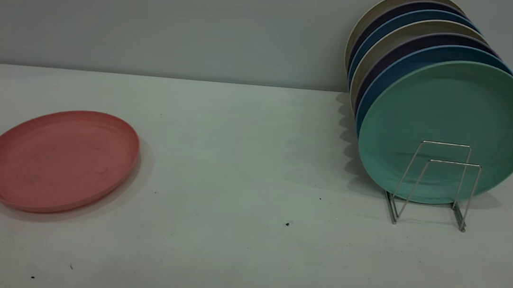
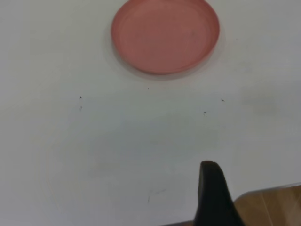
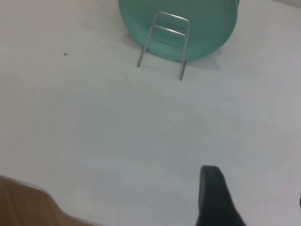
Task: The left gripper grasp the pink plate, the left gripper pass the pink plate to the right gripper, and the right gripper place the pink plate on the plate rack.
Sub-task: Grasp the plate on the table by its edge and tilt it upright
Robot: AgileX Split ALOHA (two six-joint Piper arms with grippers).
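Exterior view: the pink plate (image 1: 60, 160) lies flat on the white counter (image 1: 237, 237), nearest the camera at left; the plate rack (image 1: 433, 184), well apart at right, holds a row of upright plates fronted by a green plate (image 1: 447, 123), with two front loops free; neither arm appears. Left wrist view: one finger of the left claw (image 2: 212, 195) shows, well short of the plate; whether it is apart or together cannot be told. Right wrist view: the right claw (image 3: 214, 197), likewise undeterminable, waits facing the rack. The grasp likely demands pinching the raised rim at the plate's near edge, leaving the opposite rim free for handover.
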